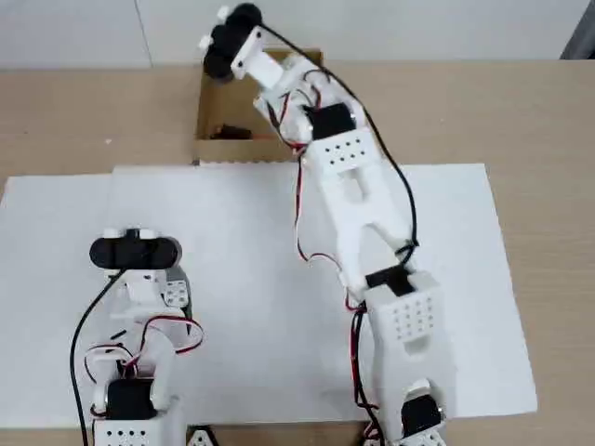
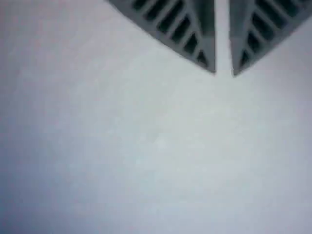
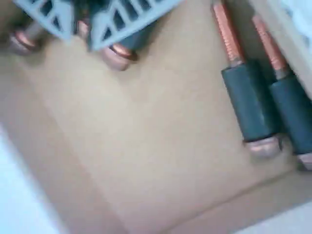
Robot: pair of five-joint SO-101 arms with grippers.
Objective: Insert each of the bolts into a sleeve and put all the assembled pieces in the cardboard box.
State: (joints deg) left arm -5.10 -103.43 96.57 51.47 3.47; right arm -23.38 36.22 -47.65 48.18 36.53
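Bright, even light, only faint shadows on the white paper [image 1: 251, 269] — dimmer inside the cardboard box [image 1: 201, 111].

Wall-side sleeve [image 3: 295, 114] (cut by edge)

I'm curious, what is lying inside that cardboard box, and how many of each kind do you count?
Copper bolts: 4
Dark sleeves: 3 that I can see, one of them partly hidden
Total: 7
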